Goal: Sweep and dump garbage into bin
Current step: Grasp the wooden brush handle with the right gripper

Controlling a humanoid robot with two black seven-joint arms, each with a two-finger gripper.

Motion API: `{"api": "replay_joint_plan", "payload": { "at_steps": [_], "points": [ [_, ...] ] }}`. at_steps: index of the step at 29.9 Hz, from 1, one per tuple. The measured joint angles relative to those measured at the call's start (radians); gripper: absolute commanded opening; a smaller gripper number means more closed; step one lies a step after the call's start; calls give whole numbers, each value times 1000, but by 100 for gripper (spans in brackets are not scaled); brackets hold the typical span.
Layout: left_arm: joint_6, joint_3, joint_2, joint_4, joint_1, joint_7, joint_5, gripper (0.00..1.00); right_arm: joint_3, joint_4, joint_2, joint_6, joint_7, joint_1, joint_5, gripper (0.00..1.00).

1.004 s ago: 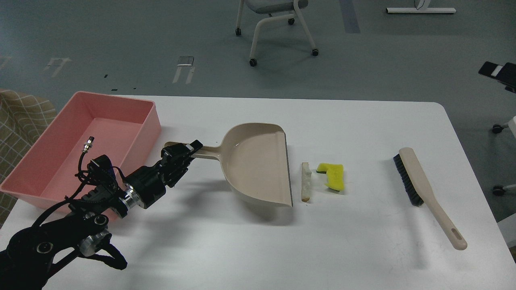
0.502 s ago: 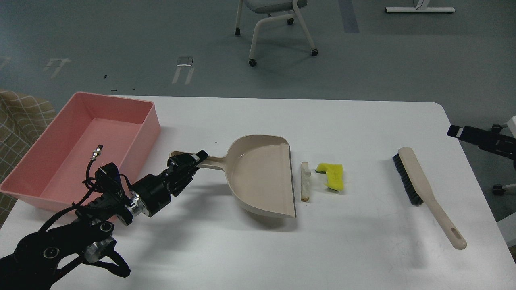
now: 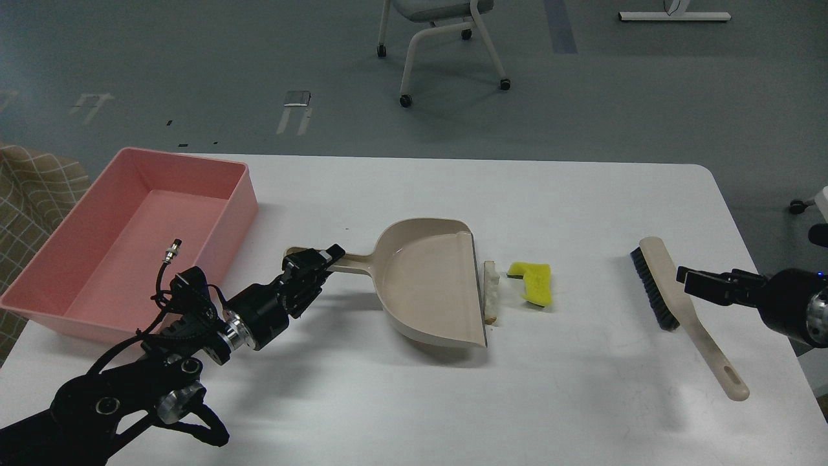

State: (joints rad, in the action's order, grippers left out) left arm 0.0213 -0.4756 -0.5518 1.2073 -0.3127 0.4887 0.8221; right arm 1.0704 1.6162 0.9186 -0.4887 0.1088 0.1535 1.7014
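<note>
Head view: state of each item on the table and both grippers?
left gripper: shut on dustpan handle.
right gripper: beside the brush, holding nothing; fingers too dark to tell apart.
dustpan: empty, lip at the crust strip.
crust strip: on table, not in the pan.
yellow chunk: on table, right of the strip.
brush: lying flat on table.
bin: upright, empty.

This is looking like a lab or office test space rather than a home. A plain white table (image 3: pixel 414 388) with rounded corners is standing on a grey-blue floor (image 3: pixel 194 65) that is carrying tape marks (image 3: pixel 294 110) beyond the table's far edge. A white-framed chair on castors (image 3: pixel 440 39) is sitting farther back from the table, and a white equipment base (image 3: pixel 673 16) is lying behind it toward the right.
</note>
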Motion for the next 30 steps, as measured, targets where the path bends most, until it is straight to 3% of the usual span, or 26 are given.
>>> {"api": "replay_joint_plan", "payload": {
  "at_steps": [8,11,12,13,15,17,18,19,21,30],
  "points": [
    [0,0,4,-1,3,0,1,14,-1,45,32,0,27,-149,13,100],
    [0,0,9,-1,3,0,1,14,-1,49,36,0,32,-180,13,93],
    [0,0,9,-1,3,0,1,14,-1,49,38,0,34,-183,13,85],
    [0,0,10,-1,3,0,1,14,-1,47,39,0,38,-185,13,85],
    [0,0,11,-1,3,0,1,14,-1,44,39,0,49,-189,13,44],
    [-1,0,17,-1,3,0,1,14,-1,44,35,0,59,-192,13,29],
    [-2,0,21,-1,3,0,1,14,-1,45,32,0,68,-193,13,13],
    [-3,0,24,-1,3,0,1,14,0,47,29,0,76,-194,13,7],
    [-4,0,26,-2,3,0,0,14,0,50,20,0,92,-195,12,0],
    [-4,0,27,-2,3,0,0,15,6,52,8,0,103,-194,12,0]
  ]
}}
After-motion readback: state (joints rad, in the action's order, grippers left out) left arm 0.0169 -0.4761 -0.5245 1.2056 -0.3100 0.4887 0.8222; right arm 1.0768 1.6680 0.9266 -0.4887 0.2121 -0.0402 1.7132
